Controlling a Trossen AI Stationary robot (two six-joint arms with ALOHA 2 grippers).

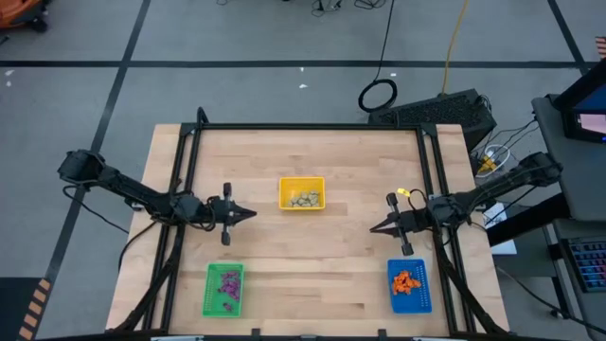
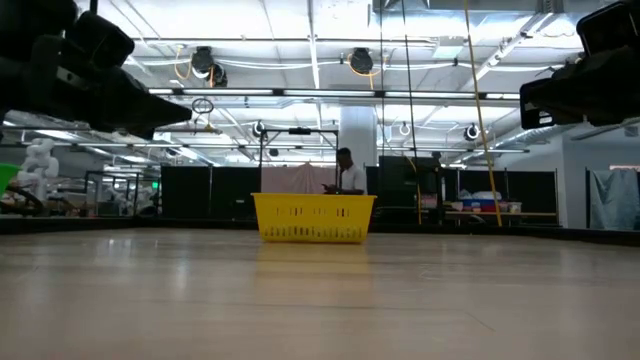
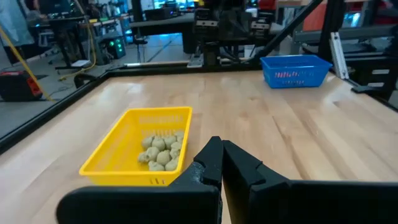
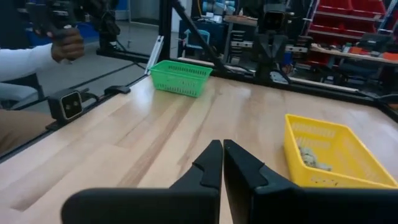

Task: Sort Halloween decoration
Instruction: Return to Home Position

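The pale beige-grey trinkets (image 1: 304,199) lie in the yellow tray (image 1: 301,181), also seen in the left wrist view (image 3: 163,149). Purple trinkets (image 1: 228,283) lie in the green tray (image 1: 211,294). Orange trinkets (image 1: 405,280) lie in the blue tray (image 1: 422,301). My left gripper (image 1: 250,214) hovers left of the yellow tray, shut and empty (image 3: 222,149). My right gripper (image 1: 373,227) hovers right of the table's middle, shut and empty (image 4: 222,149).
A black frame (image 1: 312,126) runs along the table's far edge and down both sides. Bare wood lies between the trays. In the right wrist view a person's sleeve and hand (image 4: 59,46) show beyond the table's edge. A person (image 2: 347,172) stands far behind the yellow tray.
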